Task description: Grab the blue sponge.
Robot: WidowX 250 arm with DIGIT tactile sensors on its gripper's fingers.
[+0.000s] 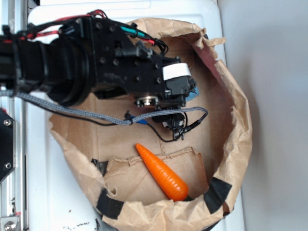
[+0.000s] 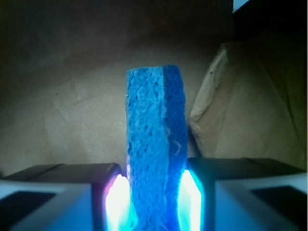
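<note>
Gripping the blue sponge [image 2: 155, 159] between 2 fingers [image 2: 62, 192], with the gripper [image 2: 155, 202] clamped on both of its broad faces. In the wrist view, held on edge and upright, with the far end poking well past the fingertips and a glow at each pad where it meets the foam. Lifted or resting on the paper floor beyond — cannot tell.

From the exterior view, only a sliver of blue [image 1: 193, 95] seen at the right of the black wrist housing, with the gripper [image 1: 185, 94] itself mostly hidden beneath the arm. Positioned inside the brown paper bag [image 1: 240, 130], in its upper half, away from the torn right rim. Rolled, ragged bag edge all round, patched with black tape [image 1: 217, 192] at the lower right and lower left. Lying diagonally in the lower half, well apart from the gripper, an orange carrot [image 1: 162, 173], tip up-left, fat end near the bottom rim. Between carrot and arm, a band of bare paper floor, crossed only by a looping black cable [image 1: 168, 137]. To the right of the sponge in the wrist view, a crumpled fold of bag wall [image 2: 250, 106], close but not touching.
</note>
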